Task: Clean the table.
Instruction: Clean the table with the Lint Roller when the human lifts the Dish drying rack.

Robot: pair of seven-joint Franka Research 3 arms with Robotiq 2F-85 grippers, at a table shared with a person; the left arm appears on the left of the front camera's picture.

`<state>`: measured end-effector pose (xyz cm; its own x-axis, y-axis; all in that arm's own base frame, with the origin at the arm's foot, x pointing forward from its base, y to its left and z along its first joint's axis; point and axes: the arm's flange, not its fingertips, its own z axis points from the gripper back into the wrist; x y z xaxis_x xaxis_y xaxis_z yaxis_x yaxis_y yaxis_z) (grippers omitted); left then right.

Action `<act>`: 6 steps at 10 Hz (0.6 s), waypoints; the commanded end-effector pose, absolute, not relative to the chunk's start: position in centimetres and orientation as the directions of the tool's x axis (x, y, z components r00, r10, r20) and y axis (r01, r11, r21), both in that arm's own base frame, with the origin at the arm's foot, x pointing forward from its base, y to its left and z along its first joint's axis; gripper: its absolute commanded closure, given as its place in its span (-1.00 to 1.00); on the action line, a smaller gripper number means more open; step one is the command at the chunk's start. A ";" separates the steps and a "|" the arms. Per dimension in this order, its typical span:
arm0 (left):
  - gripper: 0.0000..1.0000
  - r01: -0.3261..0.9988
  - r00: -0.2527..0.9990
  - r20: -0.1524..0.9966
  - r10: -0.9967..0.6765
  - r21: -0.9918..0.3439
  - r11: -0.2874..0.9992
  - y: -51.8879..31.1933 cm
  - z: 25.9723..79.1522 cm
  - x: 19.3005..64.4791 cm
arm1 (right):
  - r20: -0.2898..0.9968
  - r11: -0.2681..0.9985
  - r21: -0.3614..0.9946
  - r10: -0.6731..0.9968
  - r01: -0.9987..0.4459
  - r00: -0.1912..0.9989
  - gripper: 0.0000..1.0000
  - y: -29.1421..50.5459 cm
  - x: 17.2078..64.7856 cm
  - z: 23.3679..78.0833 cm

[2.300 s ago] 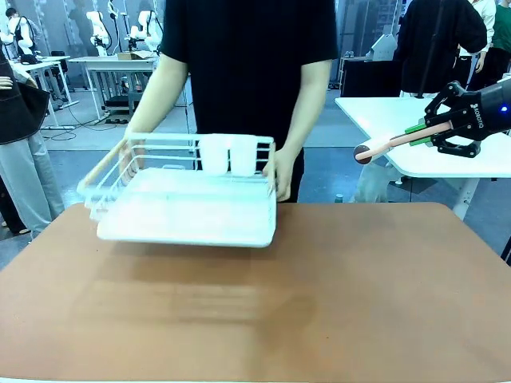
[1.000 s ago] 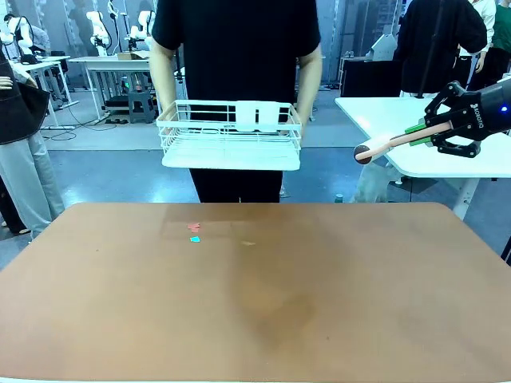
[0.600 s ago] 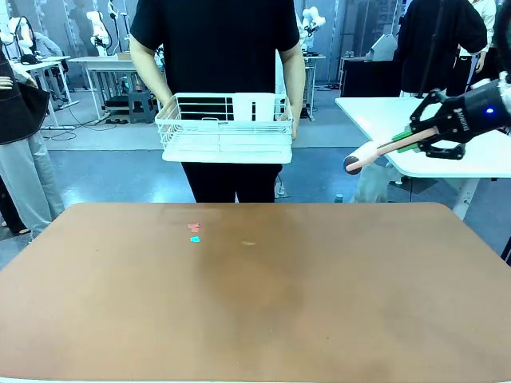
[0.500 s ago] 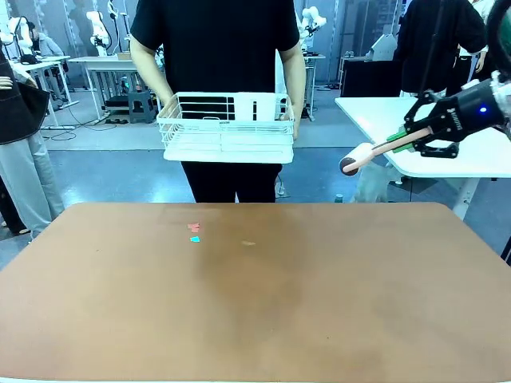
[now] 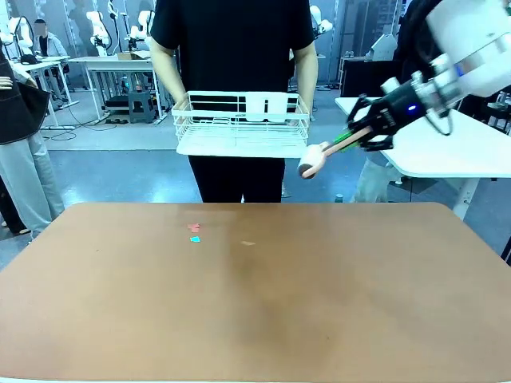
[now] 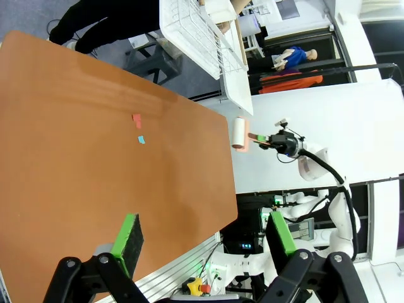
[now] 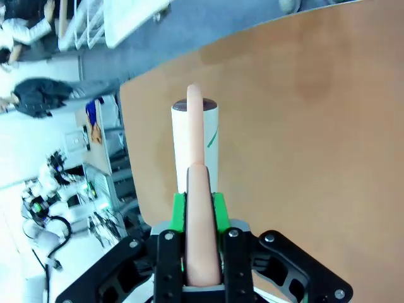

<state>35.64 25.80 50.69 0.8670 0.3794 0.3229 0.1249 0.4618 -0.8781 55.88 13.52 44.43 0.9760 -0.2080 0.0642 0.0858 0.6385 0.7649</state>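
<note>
The reddish-brown table (image 5: 335, 303) carries three tiny scraps left of centre: a pink one (image 5: 193, 227), a cyan one (image 5: 195, 238) and a pale tan one (image 5: 248, 243). Above the table's far edge, my right gripper (image 5: 363, 136) is shut on the pink handle of a lint roller (image 5: 310, 159) whose white head points down and left. In the right wrist view the handle (image 7: 196, 214) sits clamped between the green pads, with the roller head (image 7: 194, 148) over the table (image 7: 303, 126). My left gripper (image 6: 203, 237) is open and holds nothing, high over the table (image 6: 95, 158).
A person in black stands at the far side holding a white wire rack (image 5: 241, 124) in both hands, above and behind the table edge. A white-topped table (image 5: 447, 148) stands behind my right arm. The rack (image 6: 202, 38) and scraps (image 6: 136, 117) also appear in the left wrist view.
The person lifted the rack off the table and stepped back, uncovering the scraps. My right arm swung left with the roller, from the right edge toward the middle.
</note>
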 end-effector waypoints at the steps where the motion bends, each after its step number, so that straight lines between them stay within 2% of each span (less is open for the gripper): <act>1: -1.00 0.136 0.863 0.330 0.382 -0.880 0.455 26.0 50.9 35.4 | 0.117 0.697 0.717 -0.133 0.009 0.984 0.58 19.0 57.2 40.4; 4: -1.00 0.136 0.863 0.330 0.382 -0.880 0.455 26.0 50.9 35.4 | 0.077 0.688 0.725 -0.133 0.037 0.988 0.58 22.5 57.2 35.7; 6: -1.00 0.136 0.863 0.330 0.382 -0.880 0.455 26.0 50.9 35.4 | 0.093 0.677 0.735 -0.133 0.022 0.987 0.58 22.2 56.3 36.8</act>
